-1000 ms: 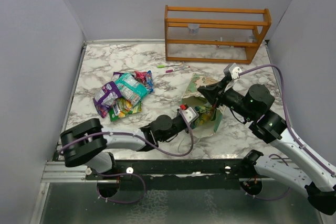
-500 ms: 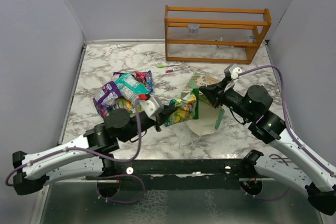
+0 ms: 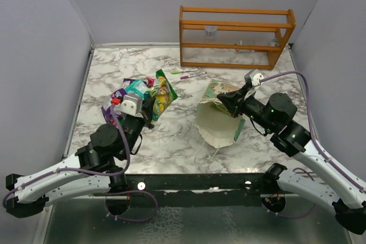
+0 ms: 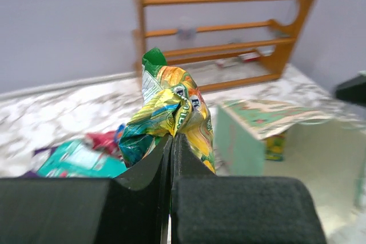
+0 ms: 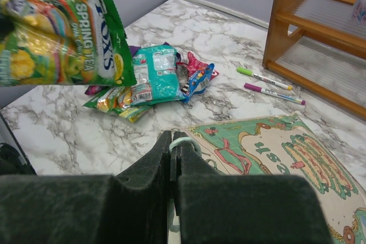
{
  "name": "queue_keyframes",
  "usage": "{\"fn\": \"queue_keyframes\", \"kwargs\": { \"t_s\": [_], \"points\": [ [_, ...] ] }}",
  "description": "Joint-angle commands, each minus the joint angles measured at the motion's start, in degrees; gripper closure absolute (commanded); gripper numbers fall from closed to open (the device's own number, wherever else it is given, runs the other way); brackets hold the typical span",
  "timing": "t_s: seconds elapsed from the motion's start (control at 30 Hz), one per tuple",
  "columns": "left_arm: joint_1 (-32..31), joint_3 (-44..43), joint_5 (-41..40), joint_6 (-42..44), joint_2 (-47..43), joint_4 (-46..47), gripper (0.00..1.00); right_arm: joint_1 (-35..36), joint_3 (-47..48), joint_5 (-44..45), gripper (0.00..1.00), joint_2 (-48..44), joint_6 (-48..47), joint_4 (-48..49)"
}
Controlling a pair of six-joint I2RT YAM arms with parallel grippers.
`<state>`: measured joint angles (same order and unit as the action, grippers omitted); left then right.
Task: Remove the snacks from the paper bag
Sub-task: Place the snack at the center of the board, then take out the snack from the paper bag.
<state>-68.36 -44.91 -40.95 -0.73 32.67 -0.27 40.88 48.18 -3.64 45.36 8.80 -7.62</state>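
Note:
My left gripper (image 3: 150, 104) is shut on a green-yellow snack packet (image 3: 162, 91) and holds it in the air over the snack pile (image 3: 130, 99). The packet also shows in the left wrist view (image 4: 171, 110), clamped between my fingers. The pile holds teal, purple, pink-red and green-yellow packets on the left of the table (image 5: 155, 78). The paper bag (image 3: 218, 123) lies in the middle right, its pale open mouth turned towards the left arm. My right gripper (image 3: 225, 100) is shut on the bag's upper edge (image 5: 183, 141) and holds it up. The printed side of the bag (image 5: 280, 152) faces up.
An orange wooden rack (image 3: 235, 37) stands at the back. A green pen (image 5: 265, 78) and a pink pen (image 5: 274, 94) lie in front of it. Grey walls close off the left, back and right of the marble table (image 3: 171, 138).
My left gripper came out of the bag with the green-yellow packet and carried it left to above the snack pile. The right gripper stayed put on the bag's edge.

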Motion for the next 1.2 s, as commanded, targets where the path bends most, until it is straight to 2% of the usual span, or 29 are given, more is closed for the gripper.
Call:
{"fn": "queue_keyframes", "kwargs": {
  "t_s": [0.0,0.17,0.4,0.47,0.57,0.6,0.63,0.73,0.8,0.9,1.0,1.17],
  "points": [
    [-0.1,6.5,-20.3,-2.4,1.1,5.3,1.0,0.1,-0.2,1.8,0.98,-0.3,0.5,1.2],
    [2.3,12.7,-18.8,-13.9,1.4,4.8,1.0,0.1,-0.2,1.0,0.98,0.7,0.8,1.9],
    [11.4,18.5,-9.3,-32.5,4.5,0.3,1.0,0.1,-0.2,0.0,0.98,1.3,1.4,2.1],
    [12.6,19.3,-8.5,-39.6,7.0,-3.7,1.0,0.1,-0.2,0.0,0.98,0.9,1.7,1.9],
    [12.9,18.8,-12.4,-49.5,11.0,-13.0,1.0,0.1,-0.3,-0.1,0.98,0.1,2.0,1.4],
    [13.0,18.3,-13.7,-52.7,12.3,-16.6,0.91,0.1,-0.4,-0.1,0.98,-0.1,2.0,1.3],
    [13.0,17.7,-14.7,-55.8,13.0,-19.6,0.73,0.1,-0.5,-0.1,0.98,-0.3,2.2,1.3],
    [13.1,15.6,-16.5,-59.3,13.5,-25.9,0.37,0.1,-0.5,-0.1,0.98,-0.6,2.0,1.2],
    [13.1,13.5,-17.8,-59.1,12.4,-28.2,0.23,0.1,-0.2,0.0,0.98,-0.4,1.9,1.2],
    [13.1,9.8,-18.7,-54.8,8.9,-28.1,0.18,0.1,0.2,0.0,0.98,0.1,1.7,1.3],
    [13.1,7.7,-17.8,-49.0,4.7,-23.2,0.13,0.1,0.3,-0.2,0.98,0.5,1.6,1.6],
    [13.1,11.2,-8.7,-36.6,-1.5,-10.0,0.1,0.1,0.1,-0.7,0.98,0.7,1.8,1.8]
  ]
}}
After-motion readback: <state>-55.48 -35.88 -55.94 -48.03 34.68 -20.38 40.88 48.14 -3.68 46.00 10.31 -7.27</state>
